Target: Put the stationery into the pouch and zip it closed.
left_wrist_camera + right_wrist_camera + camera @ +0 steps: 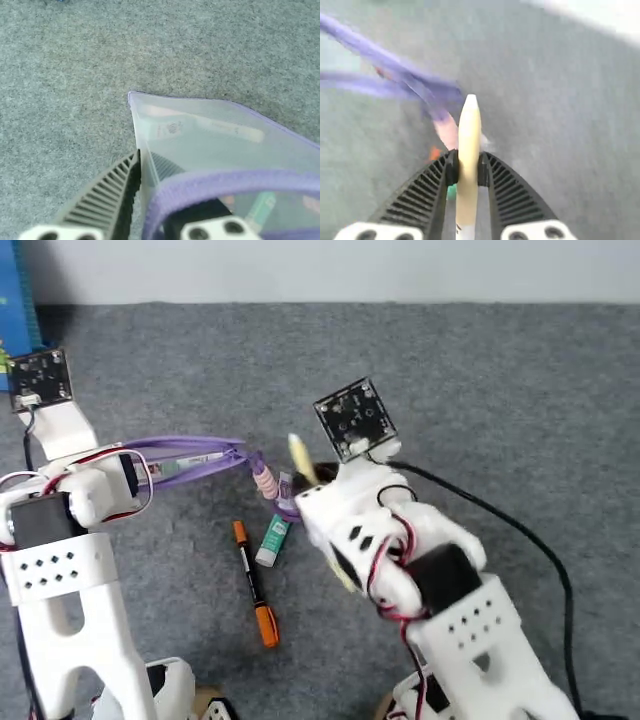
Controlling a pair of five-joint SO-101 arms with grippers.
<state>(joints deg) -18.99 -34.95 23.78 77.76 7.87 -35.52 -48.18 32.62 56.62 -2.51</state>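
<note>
The left gripper (147,169) is clamped on one edge of the clear, purple-trimmed pouch (190,453) and holds it above the grey tabletop (500,390), with its mouth toward the right arm. A pale strip (220,128) shows through the pouch wall; whether it is a label or something inside cannot be told. A pink zip pull (264,481) hangs at the pouch's near corner. The right gripper (468,168) is closed tight on a cream-coloured pen (469,129), whose tip is just beside the pouch's opening. An orange marker (254,585) and a green-and-white glue stick (272,541) lie on the tabletop near each other, outside the pouch.
</note>
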